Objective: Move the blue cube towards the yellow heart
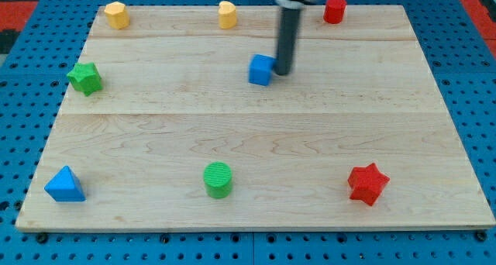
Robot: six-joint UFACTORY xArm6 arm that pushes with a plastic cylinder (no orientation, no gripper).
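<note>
my tip [283, 71], a bare rod without a claw, touches the blue wooden cube [261, 70]'s right side; an off-centre push could slide it leftward past the yellow wooden heart [226, 15].

My tip [283, 71] sits a little toward twelve o'clock from the middle of the view. The dark rod rises straight from it toward twelve o'clock, nearly upright, widening into a darker mount that the view's top edge cuts off. No more of the arm shows.
</note>
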